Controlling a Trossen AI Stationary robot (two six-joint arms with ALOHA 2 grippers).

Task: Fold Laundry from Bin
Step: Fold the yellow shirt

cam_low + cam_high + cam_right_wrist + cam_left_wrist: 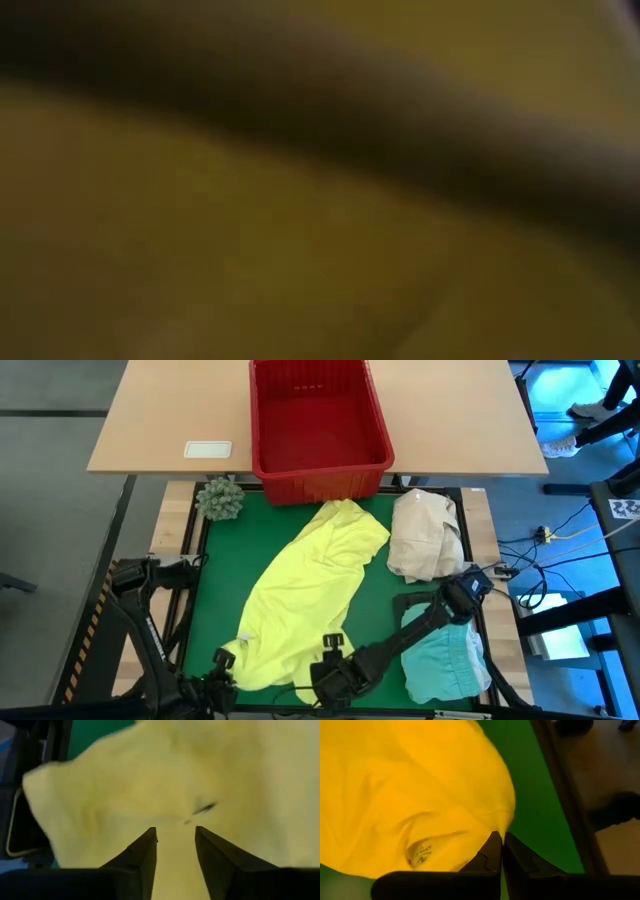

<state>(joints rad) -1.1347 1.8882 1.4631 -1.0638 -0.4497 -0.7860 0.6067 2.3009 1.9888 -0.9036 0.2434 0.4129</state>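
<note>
While the yellow shirt (305, 595) lies spread on the green mat (380, 605), below the red bin (315, 425):
Left gripper (501, 840): pinched shut on hem corner.
Right gripper (176, 840): jaws apart over hem, holding nothing.
Handling: light, limp, likely bunches; grab hem corners.

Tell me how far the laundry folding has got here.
Done: the red bin looks empty, and a turquoise garment lies folded. In hand: the yellow shirt is spread on the green mat; the left gripper pinches its near edge, the right gripper stands open over it. Left: the yellow shirt is unfolded.
</note>
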